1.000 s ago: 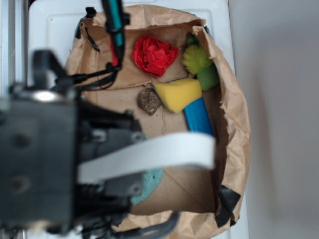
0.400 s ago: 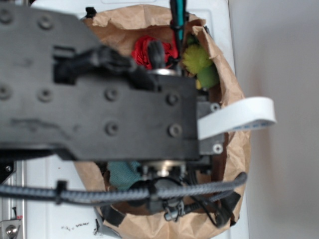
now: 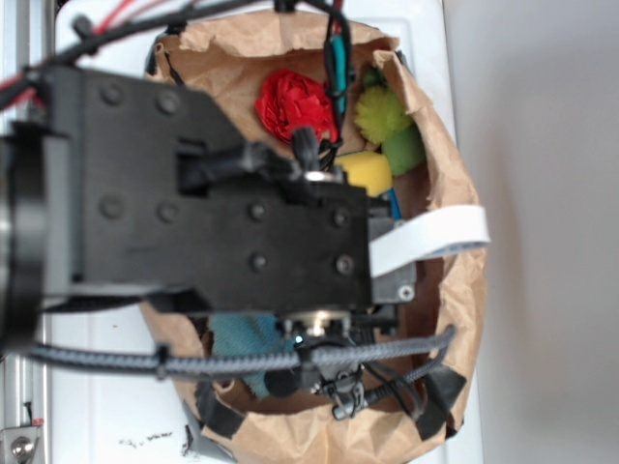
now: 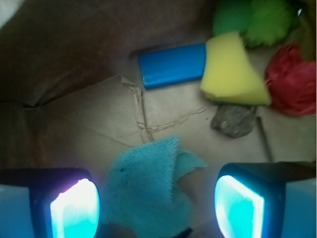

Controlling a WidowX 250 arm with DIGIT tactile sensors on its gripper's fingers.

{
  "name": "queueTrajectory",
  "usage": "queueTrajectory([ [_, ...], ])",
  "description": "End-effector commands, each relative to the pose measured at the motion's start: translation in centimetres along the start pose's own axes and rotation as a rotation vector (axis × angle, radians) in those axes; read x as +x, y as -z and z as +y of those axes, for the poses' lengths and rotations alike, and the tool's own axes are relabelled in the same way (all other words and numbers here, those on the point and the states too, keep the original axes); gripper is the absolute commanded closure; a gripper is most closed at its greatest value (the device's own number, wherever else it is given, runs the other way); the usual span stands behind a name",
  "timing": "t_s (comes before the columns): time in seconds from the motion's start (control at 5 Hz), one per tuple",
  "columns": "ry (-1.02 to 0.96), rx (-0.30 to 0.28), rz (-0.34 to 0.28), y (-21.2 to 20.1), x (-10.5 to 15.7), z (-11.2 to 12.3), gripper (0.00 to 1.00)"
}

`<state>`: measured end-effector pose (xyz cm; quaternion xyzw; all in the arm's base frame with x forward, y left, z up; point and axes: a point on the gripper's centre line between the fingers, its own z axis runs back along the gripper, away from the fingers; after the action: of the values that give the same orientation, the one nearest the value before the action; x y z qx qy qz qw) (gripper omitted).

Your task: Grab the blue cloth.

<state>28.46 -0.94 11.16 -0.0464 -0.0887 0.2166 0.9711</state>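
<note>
The blue cloth (image 4: 148, 191) is a pale teal fuzzy rag lying crumpled on the brown paper floor of the bag. In the wrist view it sits between my two fingertips, nearer the left one. My gripper (image 4: 157, 208) is open and wide apart over the cloth; whether a pad touches it I cannot tell. In the exterior view only a patch of the blue cloth (image 3: 242, 338) shows under the black arm (image 3: 213, 222), which hides the fingers.
All lies inside a crumpled brown paper bag (image 3: 455, 290). Beyond the cloth are a shiny blue block (image 4: 173, 64), a yellow sponge wedge (image 4: 233, 69), a brown lump (image 4: 233, 120), a red ruffled ball (image 4: 292, 79) and green pieces (image 4: 252, 17).
The arm swung from the lower left across the bag, then looks smaller and further left than 0.4 s ago. The cloth lies where it was.
</note>
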Motion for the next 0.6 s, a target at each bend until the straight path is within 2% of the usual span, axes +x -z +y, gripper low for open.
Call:
queueTrajectory([
  [0.0,-0.048,0.003,-0.003,1.6,0.3,0.3,0.00],
  [0.2,-0.048,0.038,0.007,2.4,0.4,1.2,0.00],
  [0.4,-0.045,0.039,-0.002,1.9,0.5,2.0,0.00],
])
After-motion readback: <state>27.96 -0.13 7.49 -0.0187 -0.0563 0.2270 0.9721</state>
